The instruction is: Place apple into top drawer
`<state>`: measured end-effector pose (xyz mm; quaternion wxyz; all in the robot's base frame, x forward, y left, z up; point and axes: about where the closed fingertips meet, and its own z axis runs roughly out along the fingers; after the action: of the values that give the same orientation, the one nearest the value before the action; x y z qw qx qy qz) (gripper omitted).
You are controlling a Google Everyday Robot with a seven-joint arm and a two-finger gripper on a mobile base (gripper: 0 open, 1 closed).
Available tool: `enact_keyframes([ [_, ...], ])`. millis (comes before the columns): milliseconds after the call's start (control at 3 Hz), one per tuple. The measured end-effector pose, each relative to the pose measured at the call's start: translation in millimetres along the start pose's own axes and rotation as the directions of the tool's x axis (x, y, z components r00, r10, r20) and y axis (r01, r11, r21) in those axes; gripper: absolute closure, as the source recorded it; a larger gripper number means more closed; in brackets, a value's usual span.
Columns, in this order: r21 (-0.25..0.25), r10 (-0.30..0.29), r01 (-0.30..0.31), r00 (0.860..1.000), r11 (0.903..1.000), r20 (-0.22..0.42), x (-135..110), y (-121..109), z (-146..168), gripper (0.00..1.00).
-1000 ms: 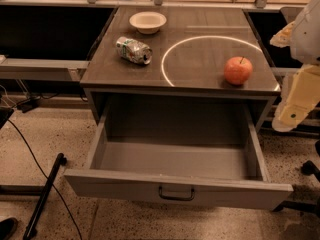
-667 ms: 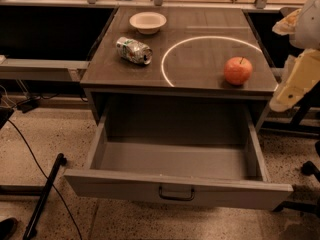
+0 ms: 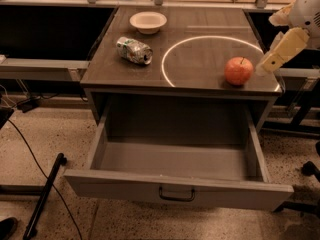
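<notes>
- A dark pole (image 3: pixel 44 196) and a thin cable (image 3: pixel 30 151) lie on the speckled floor, off the table's (image 3: pixel 107 69) left side.
- A crushed can (image 3: pixel 133 50) lies on its side near the table's left edge, about midway between back and front.
- A small white bowl (image 3: pixel 148 21) stands upright close to the back edge, left of centre and just behind the can.
- A white ring (image 3: pixel 167 59) marked on the tabletop takes up most of the right half; the can and the bowl sit outside it.
- The top drawer (image 3: pixel 175 186) is pulled well out below the table's front edge, its dark handle (image 3: pixel 177 194) at the centre of the front panel.
- The apple (image 3: pixel 238 71) rests upright on the table near the front right corner, stem up, inside the ring and above the drawer's right rear part.
- The end effector (image 3: pixel 265 66) hangs over the table's right edge, slanting down toward the apple, its tip just to the apple's right and apart from it, with nothing standing between them.
- The end effector is spread fully open; it grips nothing that shows.
</notes>
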<state>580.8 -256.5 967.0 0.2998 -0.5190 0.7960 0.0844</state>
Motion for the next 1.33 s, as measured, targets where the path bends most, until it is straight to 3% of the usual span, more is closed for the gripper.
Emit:
enact_keyframes([
  [333,-0.044,0.123,-0.122,0.992,0.9915,0.017,20,-28,39,0.00],
  [667,-0.077,0.184,-0.183,0.983,0.9801,0.009,36,-41,74,0.00],
  [1000,-0.094,0.208,-0.205,0.978,0.9742,0.023,36,-46,96,0.00],
  [1333,-0.115,0.223,-0.218,0.974,0.9692,0.037,30,-47,117,0.19],
])
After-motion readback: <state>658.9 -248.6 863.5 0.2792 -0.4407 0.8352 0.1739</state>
